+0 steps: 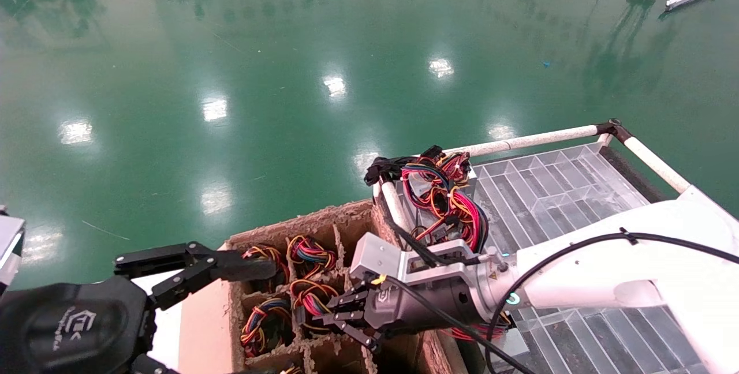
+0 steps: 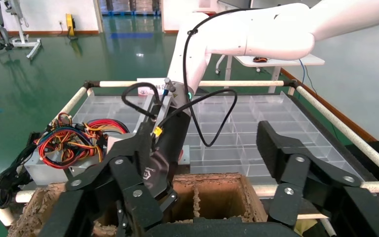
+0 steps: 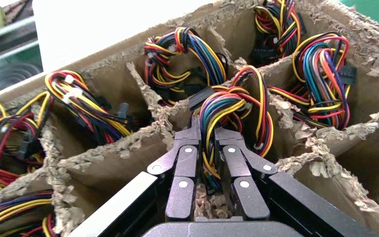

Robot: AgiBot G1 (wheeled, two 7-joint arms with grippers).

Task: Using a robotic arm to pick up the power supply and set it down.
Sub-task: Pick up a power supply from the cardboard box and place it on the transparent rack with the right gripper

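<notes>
My right gripper [image 1: 340, 313] [image 3: 207, 131] reaches into a middle cell of the divided cardboard box [image 1: 323, 221]. It is shut on the coloured wire bundle [image 3: 232, 106] of a power supply whose metal body is hidden down in the cell. Other cells hold more wire bundles [image 3: 182, 59]. A second power supply [image 2: 49, 170] lies on the corner of the clear tray, its red, yellow and black wires [image 1: 444, 201] piled on top. My left gripper [image 2: 202, 158] [image 1: 202, 316] hovers open at the box's left side, holding nothing.
A clear plastic tray with compartments [image 1: 554, 189] sits to the right of the box, framed by white pipe rails [image 1: 531, 140]. The box's torn dividers [image 3: 143, 143] stand close round my right fingers. Green floor [image 1: 288, 74] lies beyond.
</notes>
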